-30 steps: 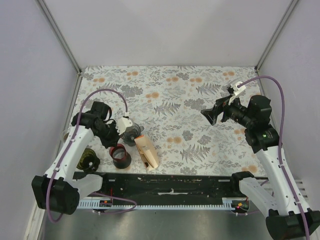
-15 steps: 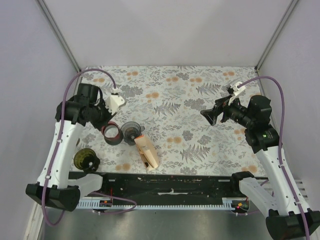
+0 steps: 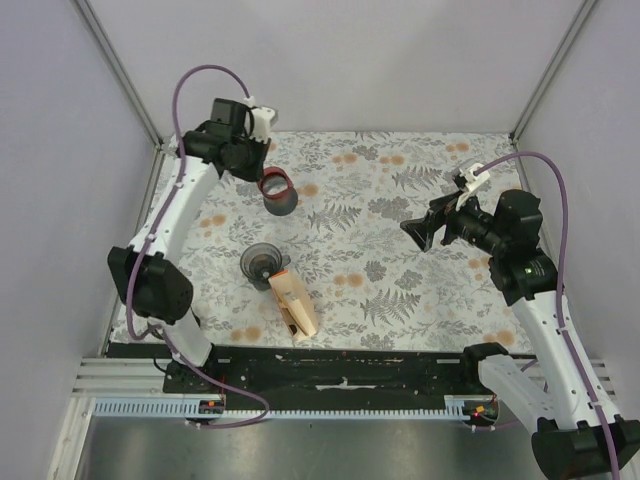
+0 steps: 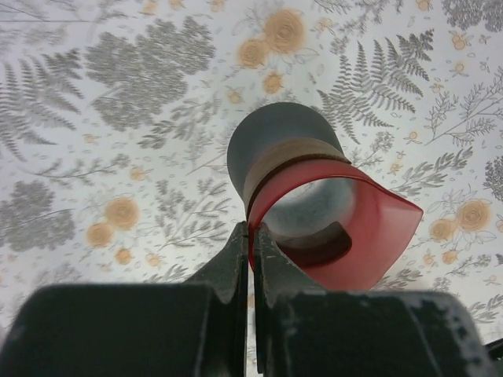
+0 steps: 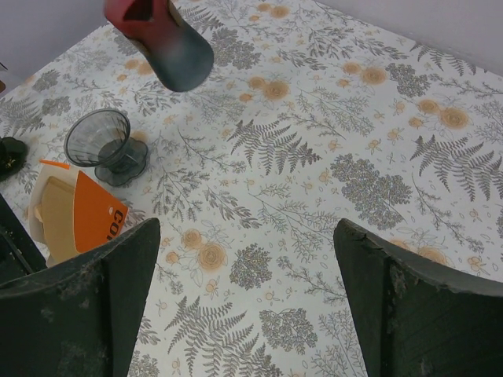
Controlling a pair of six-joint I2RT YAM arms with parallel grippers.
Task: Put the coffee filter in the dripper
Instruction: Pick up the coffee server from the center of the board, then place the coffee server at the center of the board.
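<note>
Carrying the cup [image 4: 314, 196] out of the way is my job here. My left gripper [image 4: 250, 236] pinches its red rim from one side, so it hangs tilted above the far left of the table [image 3: 450, 290]. To do this well I should level it, lower it until the base sits flat, and only then let go, or it may roll. The dripper [image 3: 262, 262] stands near the front, with the coffee filter [image 5: 59, 208] in its orange packet [image 5: 98, 216] just beside it. My right gripper [image 5: 245, 236] hovers spread wide, holding nothing. A second ago the cup was down close beside the dripper; now it is up and well apart from it.
</note>
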